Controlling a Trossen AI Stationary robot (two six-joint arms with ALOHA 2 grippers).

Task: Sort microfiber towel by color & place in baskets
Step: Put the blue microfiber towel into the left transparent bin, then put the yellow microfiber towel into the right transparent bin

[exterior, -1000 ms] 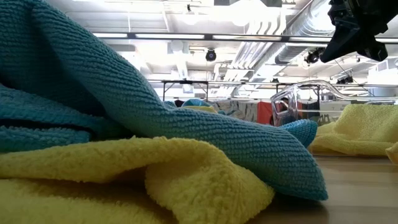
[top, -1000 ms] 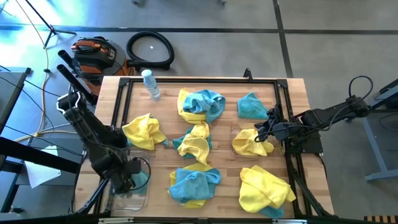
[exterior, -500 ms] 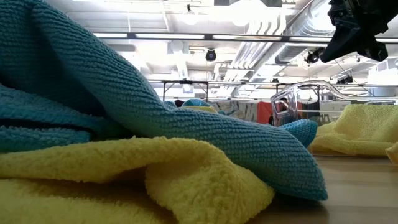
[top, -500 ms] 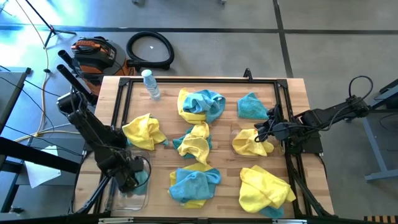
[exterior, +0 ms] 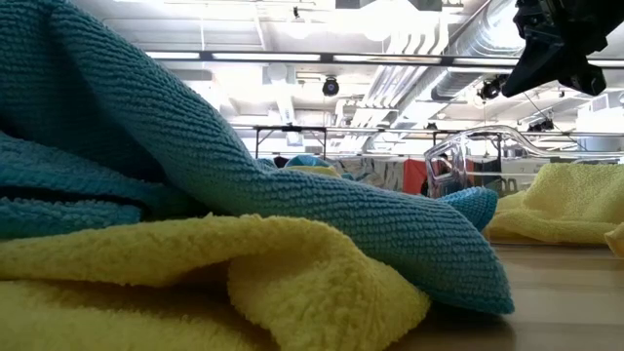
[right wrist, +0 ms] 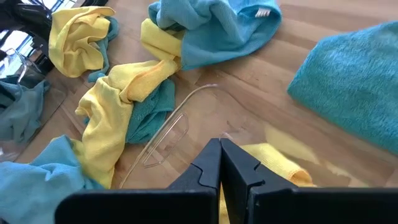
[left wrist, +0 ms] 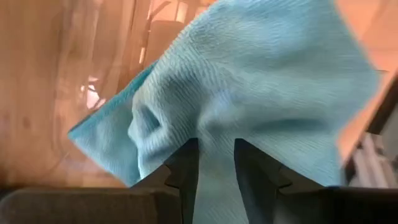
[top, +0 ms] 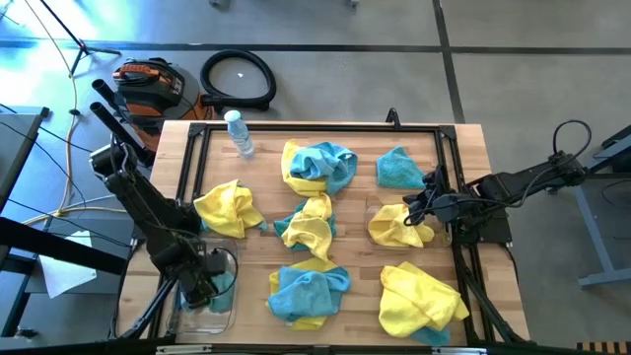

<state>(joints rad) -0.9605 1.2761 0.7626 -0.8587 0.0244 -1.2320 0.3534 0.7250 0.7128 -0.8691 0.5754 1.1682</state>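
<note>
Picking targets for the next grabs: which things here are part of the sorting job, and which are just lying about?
Job: teal towel between the left gripper fingers over the left basket; right basket holding a yellow towel; mixed towel piles.

Lying about: water bottle, hose coil, orange tool.

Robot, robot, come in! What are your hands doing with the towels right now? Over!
Left gripper over left basket, teal towel between its fingers. Right gripper shut, empty, over right basket holding a yellow towel. Nothing in the way.
</note>
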